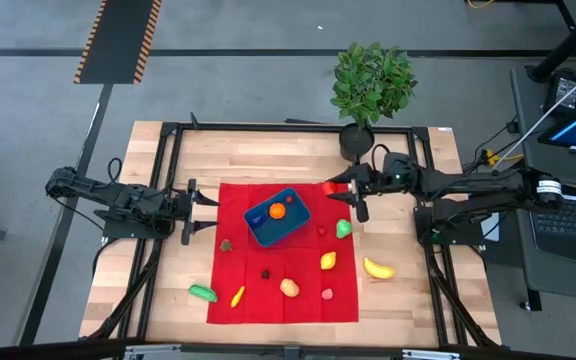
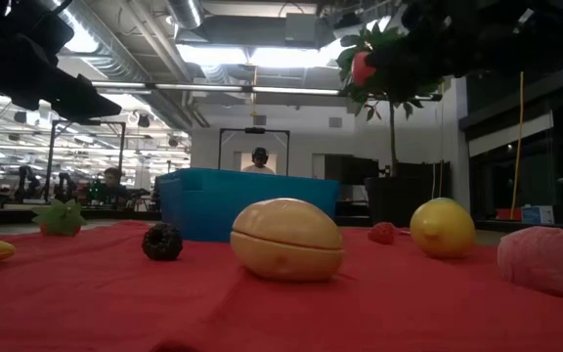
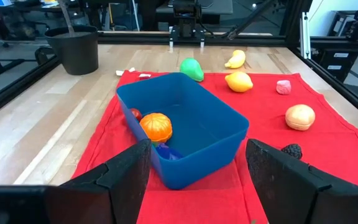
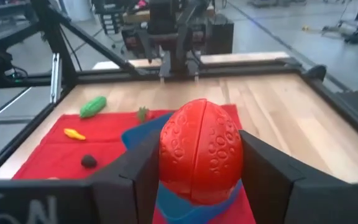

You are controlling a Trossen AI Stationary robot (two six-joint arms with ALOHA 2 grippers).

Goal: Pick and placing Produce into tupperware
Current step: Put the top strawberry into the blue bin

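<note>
One red fruit (image 4: 201, 151) sits clamped between the right hand's (image 4: 201, 180) fingers.

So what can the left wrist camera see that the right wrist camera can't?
Only the left wrist view shows the orange fruit inside the blue container, plus the yellow lemon and the pink piece. Only the right wrist view shows the red fruit gripped in the right gripper's jaws, and the small yellow piece. Both show the container, the red cloth and the wooden table.
</note>
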